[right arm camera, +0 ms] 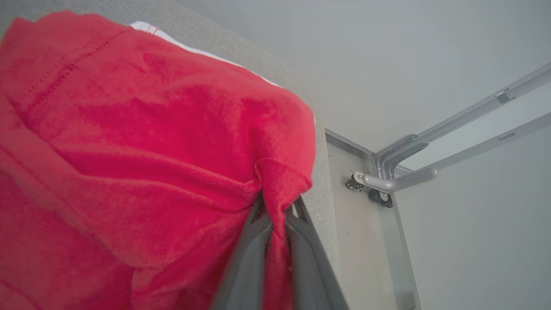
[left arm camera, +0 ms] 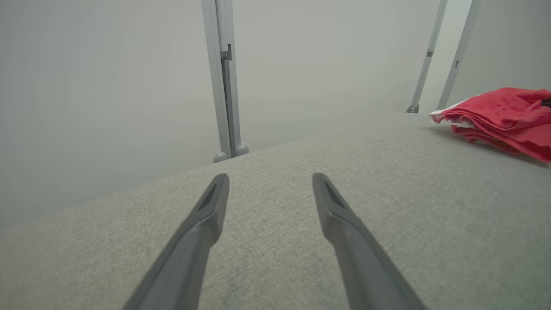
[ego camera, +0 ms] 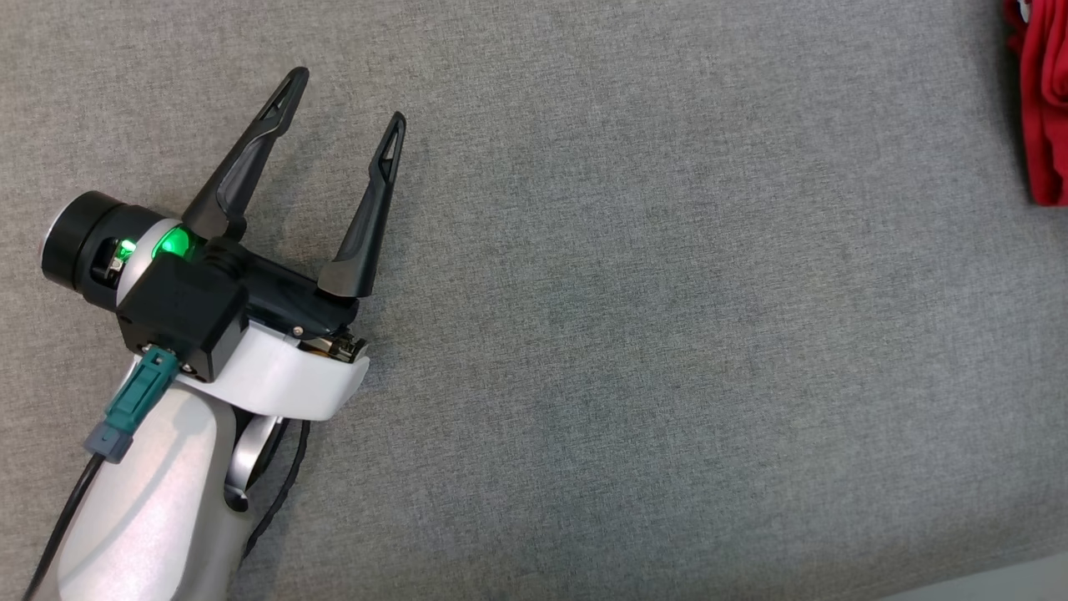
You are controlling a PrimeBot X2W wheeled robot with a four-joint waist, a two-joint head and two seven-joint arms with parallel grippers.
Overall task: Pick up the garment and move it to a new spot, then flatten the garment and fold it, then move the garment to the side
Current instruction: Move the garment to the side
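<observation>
The garment (ego camera: pixel 1043 100) is red cloth, bunched at the far right edge of the grey fabric surface in the head view. From the left wrist view the garment (left arm camera: pixel 503 118) lies as a folded heap at the right, with a white strip under it. My left gripper (ego camera: pixel 346 100) hovers over the surface at the left, open and holding nothing; in its own view the left gripper (left arm camera: pixel 269 178) points at bare fabric. My right gripper (right arm camera: pixel 277 209) is shut on a fold of the garment (right arm camera: pixel 142 163), pinched between its two dark fingers.
The grey fabric surface (ego camera: pixel 651 334) spans the middle between my left arm and the garment. Its far edge meets a pale wall with a metal post (left arm camera: pixel 224 77). A metal frame with a castor (right arm camera: pixel 387 181) stands beside the surface's edge near the garment.
</observation>
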